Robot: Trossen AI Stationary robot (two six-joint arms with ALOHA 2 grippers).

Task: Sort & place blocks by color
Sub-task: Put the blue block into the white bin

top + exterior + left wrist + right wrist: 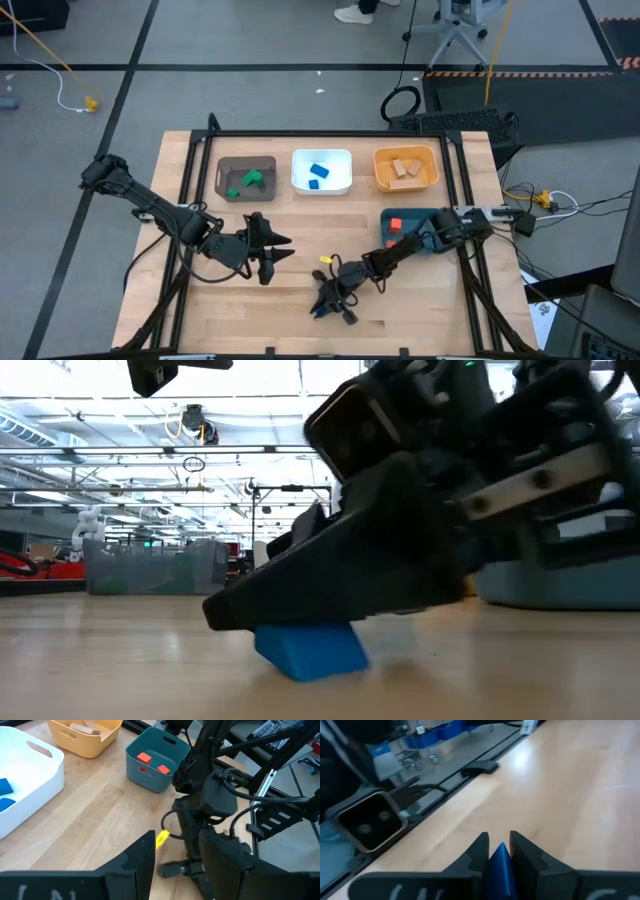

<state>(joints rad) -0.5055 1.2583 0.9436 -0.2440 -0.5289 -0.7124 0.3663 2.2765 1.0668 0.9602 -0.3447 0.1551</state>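
Tabletop [300, 230] — right gripper [322, 308] pinching blue block [312, 650]

Blocks, small, sorted by colour, placed relative to the white bin [322, 172].
- Two blue blocks [319, 171] are lying inside it.
- Green blocks [250, 179] are sitting in the brown bin [229, 166], just beside it.
- Pale wood blocks [405, 168] are resting in the orange bin [385, 160], on its other side.
- Red-orange blocks [144, 757] are lying in the teal bin [150, 776], in front of the orange one.
- One blue block [311, 648] is resting tilted on the desk [290, 230], well apart from the white bin, pinched between the right gripper's [498, 851] jaws.
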